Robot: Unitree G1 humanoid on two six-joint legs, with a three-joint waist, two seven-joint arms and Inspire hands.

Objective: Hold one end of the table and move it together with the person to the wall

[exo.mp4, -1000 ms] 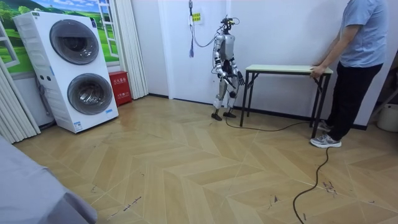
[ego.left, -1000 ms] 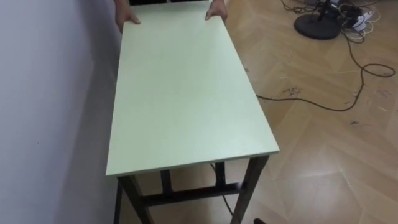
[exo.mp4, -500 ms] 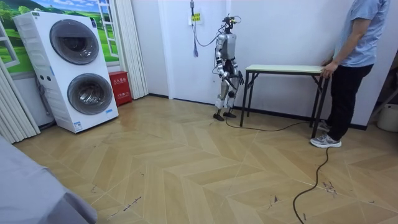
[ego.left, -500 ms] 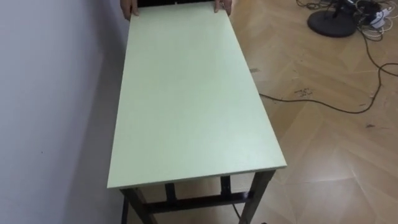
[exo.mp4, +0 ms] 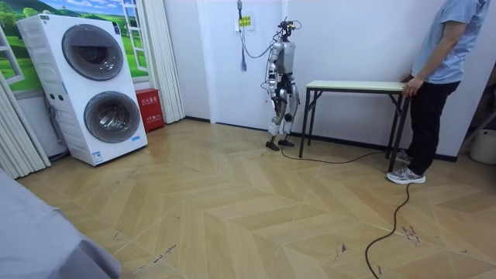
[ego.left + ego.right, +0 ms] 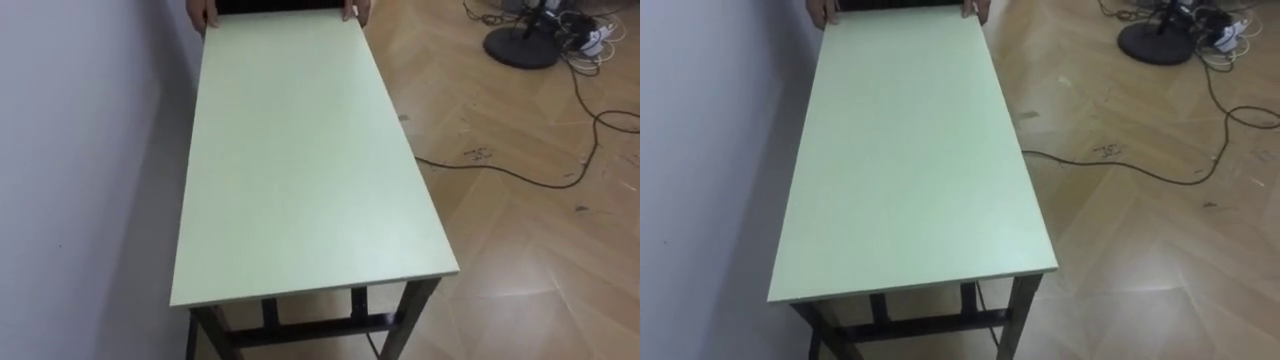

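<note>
A long table with a pale green top [image 6: 295, 150] and dark legs stands lengthwise before me, its left side along a white wall. At the far end a person [image 5: 438, 70] holds its short edge with one hand [image 6: 205, 14] at the left corner and the other hand [image 6: 353, 11] at the right corner. In the room view I stand at the table's [image 5: 353, 86] near end, facing it, a short step off. My right hand [image 5: 294, 98] and left hand [image 5: 275, 90] hang low by my hips, apart from the table.
A black cable [image 6: 520, 175] runs across the wooden floor right of the table. A round black stand base [image 6: 520, 45] with tangled leads sits at the far right. Stacked washing machines [image 5: 97, 85] stand at the room view's left, with open floor between.
The person has straightened from a lean and stands close to the far end; their hands slid from the tabletop back to its edge. The table has not visibly moved.
</note>
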